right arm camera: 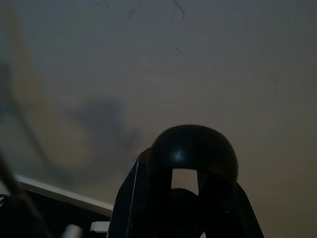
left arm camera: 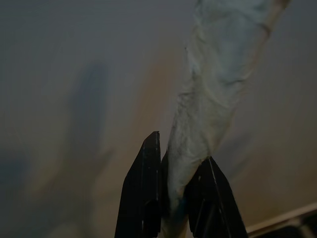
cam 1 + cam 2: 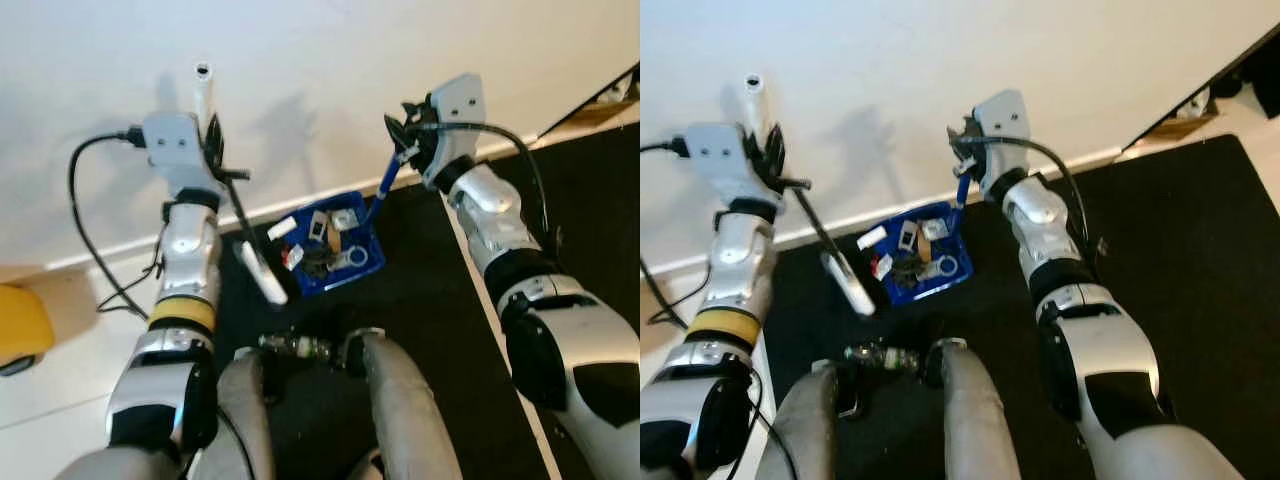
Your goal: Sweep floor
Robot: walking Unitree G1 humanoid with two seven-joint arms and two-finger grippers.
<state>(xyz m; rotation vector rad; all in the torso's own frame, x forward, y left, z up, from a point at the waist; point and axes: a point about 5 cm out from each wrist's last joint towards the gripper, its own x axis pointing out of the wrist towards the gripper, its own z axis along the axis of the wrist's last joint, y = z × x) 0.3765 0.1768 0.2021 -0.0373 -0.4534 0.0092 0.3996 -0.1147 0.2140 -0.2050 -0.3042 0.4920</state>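
My left gripper [image 3: 212,137] is shut on the white wrapped broom handle [image 2: 208,99], held up near the wall. A thin black rod runs down from the handle to the white brush head [image 3: 262,272], which rests on the black mat just left of the dustpan. The blue dustpan [image 3: 372,262] lies on the mat by the baseboard and holds several small bits of rubbish. Its blue handle [image 3: 384,188] rises to my right gripper [image 3: 405,135], which is shut on the handle's black rounded end [image 1: 193,148].
A white wall [image 3: 320,60] and baseboard [image 3: 100,255] are close ahead. The black mat [image 3: 430,300] covers the floor under me. A small metal object [image 3: 297,347] lies by my knees. A yellow object [image 3: 20,325] and a black cable [image 3: 85,230] are at the left.
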